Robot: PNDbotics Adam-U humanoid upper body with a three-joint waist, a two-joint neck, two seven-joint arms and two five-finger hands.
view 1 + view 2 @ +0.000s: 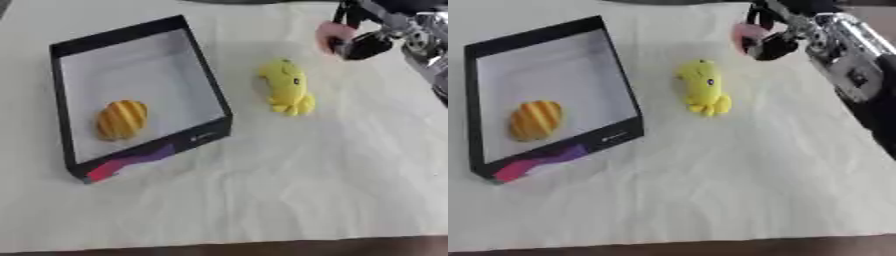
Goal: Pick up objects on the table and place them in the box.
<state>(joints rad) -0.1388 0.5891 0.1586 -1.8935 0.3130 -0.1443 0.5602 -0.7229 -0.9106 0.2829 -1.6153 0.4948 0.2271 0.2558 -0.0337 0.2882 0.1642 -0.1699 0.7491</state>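
Note:
A yellow plush toy (286,88) lies on the white cloth to the right of the box. The black-walled box (207,70) with a white floor sits at the left and holds a yellow-and-orange striped bread-shaped toy (121,119). My right hand (775,42) comes in from the upper right, its fingers curled round a small pink object (745,33). It hangs up and to the right of the plush toy, apart from it. My left hand does not show.
The white cloth (289,180) covers the table. A dark table edge (262,248) runs along the bottom. My silver and black right forearm (855,70) fills the upper right.

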